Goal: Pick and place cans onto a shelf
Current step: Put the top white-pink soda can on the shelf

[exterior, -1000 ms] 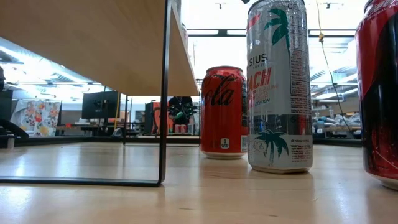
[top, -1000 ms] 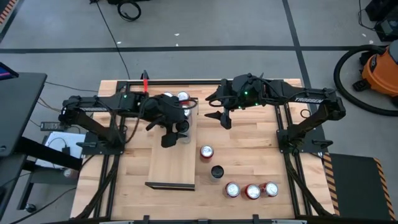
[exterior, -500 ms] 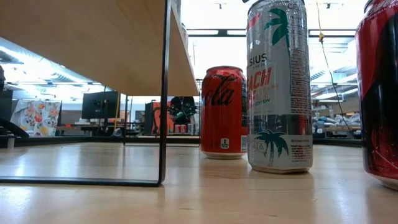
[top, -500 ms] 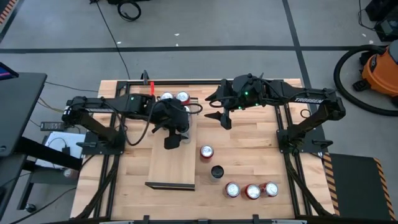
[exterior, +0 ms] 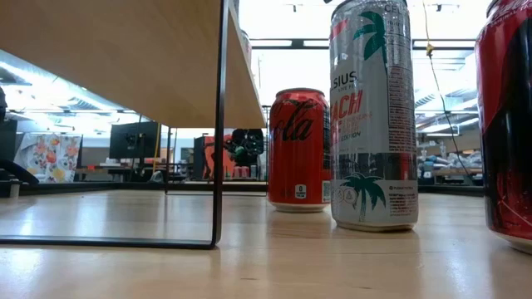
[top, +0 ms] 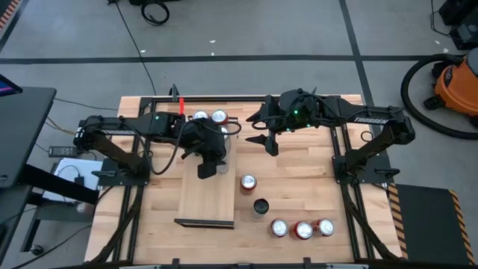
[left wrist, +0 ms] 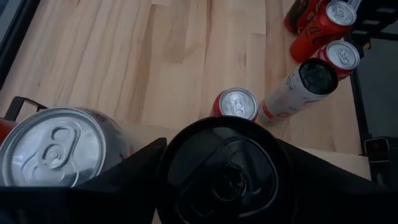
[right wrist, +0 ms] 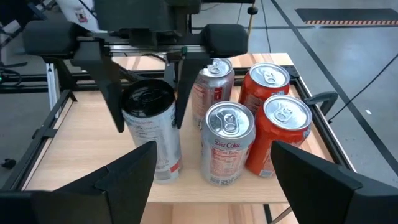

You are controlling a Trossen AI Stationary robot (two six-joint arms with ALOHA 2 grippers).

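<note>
The shelf (top: 205, 196), a light board on dark rails, stands left of the table's middle. At its far end stand several cans: two silver (right wrist: 229, 143) (right wrist: 212, 81), two red (right wrist: 286, 134) (right wrist: 264, 84) and a silver one with a black top (right wrist: 149, 134). My left gripper (top: 209, 158) is shut on that black-topped can (left wrist: 224, 177). My right gripper (top: 267, 143) hangs open above the table, just right of the shelf's far end, with nothing between its fingers. My left gripper pinches the black-topped can between its two fingers (right wrist: 114, 93), on opposite sides of its wall near the top rim (right wrist: 134, 109). The fingers come from above, slanting down. The can stands upright with its base (right wrist: 158, 175) on the shelf.
More cans stand on the table right of the shelf: a red one (top: 248, 182), a black-topped one (top: 260, 205) and a row of three (top: 302, 229) near the front edge. The low view shows the shelf's rail (exterior: 220, 124) and the nearest cans (exterior: 372, 116). Black frame bars border the table.
My left gripper has rolled a little over the shelf's far end, and its fingers have drawn in against the black-topped can. The can stays upright on the shelf.
</note>
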